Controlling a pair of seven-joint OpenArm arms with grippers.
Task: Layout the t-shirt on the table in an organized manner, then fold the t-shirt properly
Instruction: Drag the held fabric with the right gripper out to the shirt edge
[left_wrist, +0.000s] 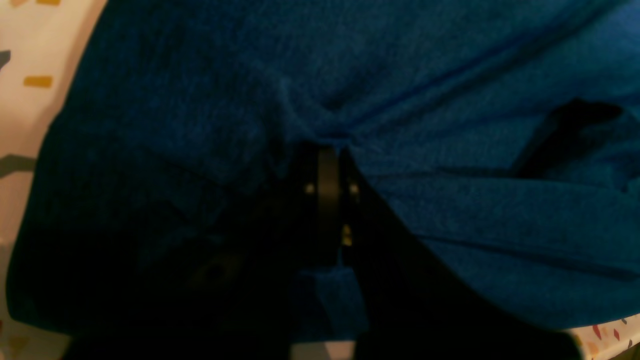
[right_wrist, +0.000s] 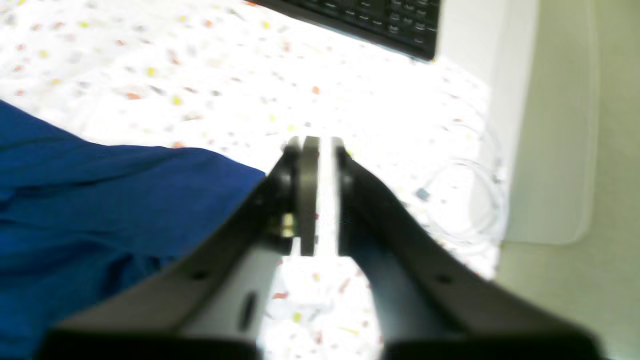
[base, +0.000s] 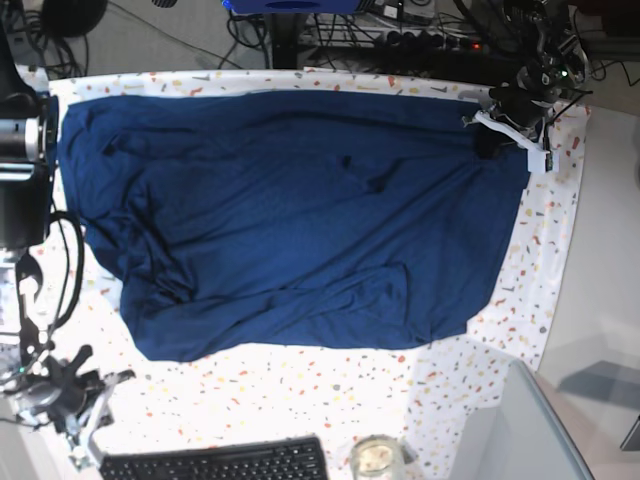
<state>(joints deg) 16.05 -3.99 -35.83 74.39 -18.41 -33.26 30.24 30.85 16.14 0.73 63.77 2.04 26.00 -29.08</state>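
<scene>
Large plain dark navy blue soft-fabric t-shirt (base: 290, 220), spread wide over the table (base: 545, 260) draped in white cloth flecked red, orange, yellow and grey; body mostly flat, near hem rumpled into ridges, one small pucker near the centre. Left gripper (left_wrist: 327, 150) at the far corner of the shirt, jaws pinched shut on a gathered tuck of blue cloth, radiating creases betraying tension; presumably a held corner, kept taut for squaring the layout before any fold. Right gripper (right_wrist: 320, 145) off the fabric, above bare speckled cloth just beside the shirt's near edge, jaws slightly parted, narrow gap empty, nothing gripped; probably positioned for a fresh pinch on that rumpled edge.

Base view: overall outline of the shirt, both arms at opposite ends, black keyboard (base: 215, 463) at the table's near edge, a clear round jar (base: 377, 460) beside it. Left wrist view: the pinch itself, unreadable from overhead. Right wrist view: daylight between the jaws, shirt edge (right_wrist: 235, 165) close alongside, coiled clear cable (right_wrist: 465, 200) near the table's border.
</scene>
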